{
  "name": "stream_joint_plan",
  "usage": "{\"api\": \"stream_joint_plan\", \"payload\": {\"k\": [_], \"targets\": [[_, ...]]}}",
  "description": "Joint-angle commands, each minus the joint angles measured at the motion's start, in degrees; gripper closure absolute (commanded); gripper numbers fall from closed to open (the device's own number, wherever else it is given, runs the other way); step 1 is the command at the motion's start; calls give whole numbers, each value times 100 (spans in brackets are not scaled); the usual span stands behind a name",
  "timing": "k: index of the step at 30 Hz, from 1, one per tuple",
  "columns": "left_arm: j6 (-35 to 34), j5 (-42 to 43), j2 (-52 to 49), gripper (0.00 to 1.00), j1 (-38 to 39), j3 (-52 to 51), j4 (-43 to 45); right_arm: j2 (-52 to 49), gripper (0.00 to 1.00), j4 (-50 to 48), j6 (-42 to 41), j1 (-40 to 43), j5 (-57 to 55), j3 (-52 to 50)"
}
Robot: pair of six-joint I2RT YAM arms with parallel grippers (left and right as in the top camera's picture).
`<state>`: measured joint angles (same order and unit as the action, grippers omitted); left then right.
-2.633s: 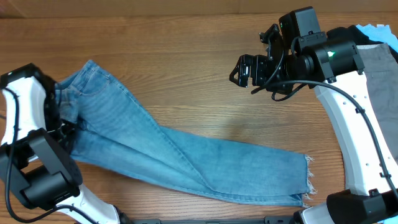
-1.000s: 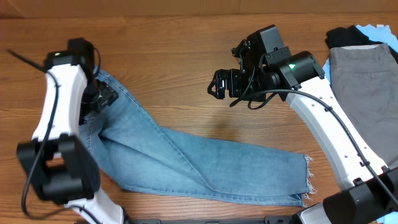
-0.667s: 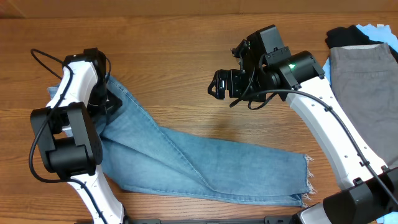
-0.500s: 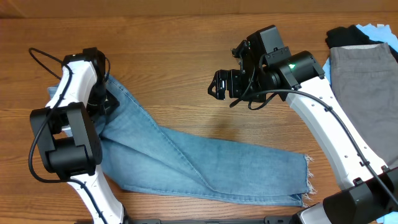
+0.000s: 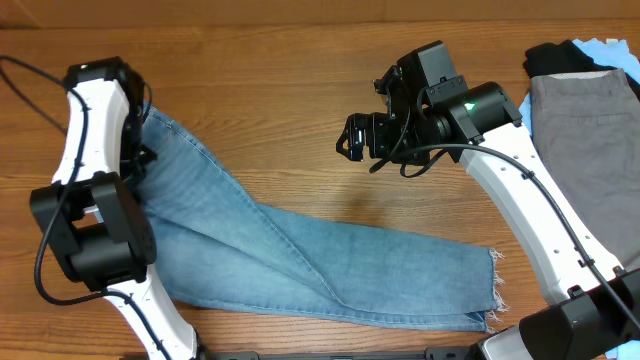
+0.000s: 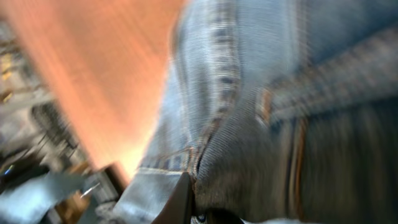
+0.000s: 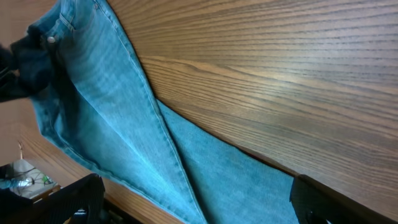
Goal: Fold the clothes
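The clothes, light-blue denim jeans (image 5: pixel 300 250), lie flat and slant from the waist at upper left to frayed hems (image 5: pixel 493 290) at lower right. My left gripper (image 5: pixel 138 152) sits at the waist end, shut on the denim. The blurred left wrist view is filled with the jeans' seams (image 6: pixel 249 93), and the cloth is pinched at the left gripper (image 6: pixel 193 208). My right gripper (image 5: pixel 355 135) hangs open above bare table, beyond the legs. In the right wrist view the jeans (image 7: pixel 106 106) show between the wide-apart fingers of the right gripper (image 7: pixel 199 211).
A grey garment (image 5: pixel 590 130) lies at the right edge of the table. Black cloth (image 5: pixel 555 58) and a light-blue piece (image 5: pixel 603 47) lie behind it. The wooden table (image 5: pixel 300 70) runs on past the jeans.
The left gripper has closed on the waist end of the jeans, and the left arm has swung toward the top of the overhead view. The right arm has moved lower and a little sideways.
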<state>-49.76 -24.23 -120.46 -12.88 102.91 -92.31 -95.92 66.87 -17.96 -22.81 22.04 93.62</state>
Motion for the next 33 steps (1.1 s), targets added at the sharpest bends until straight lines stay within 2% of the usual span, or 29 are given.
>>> {"api": "stream_joint_plan", "payload": {"k": [1, 3, 7, 9, 10, 11, 18, 26, 33], "targets": [[-914, -640, 4, 96, -446, 109, -457, -33, 0, 15, 37, 22, -57, -31], [-643, -452, 11, 93, -704, 81, -459, -33, 0, 15, 37, 22, -57, -31], [-638, -254, 11, 80, -1211, 57, -457, -33, 0, 11, 37, 22, -57, -31], [-605, -280, 11, 60, -1451, 59, -457, -33, 0, 11, 39, 22, -57, -31], [-549, -278, 11, 38, -1569, 59, -457, -33, 0, 11, 48, 22, -57, -31], [-535, -269, 11, 0, -1668, 59, -457, -33, 0, 7, 85, 22, -55, -31], [-343, 96, 22, 0, -2083, 61, -457, -33, 0, -13, 146, 22, -55, -31], [-732, 26, 216, 0, -2249, 66, -457, -33, 0, 9, 146, 22, -55, -31], [-1231, 101, 1462, 0, -2922, 66, -455, -103, 0, -109, 142, 20, -48, -31]]}}
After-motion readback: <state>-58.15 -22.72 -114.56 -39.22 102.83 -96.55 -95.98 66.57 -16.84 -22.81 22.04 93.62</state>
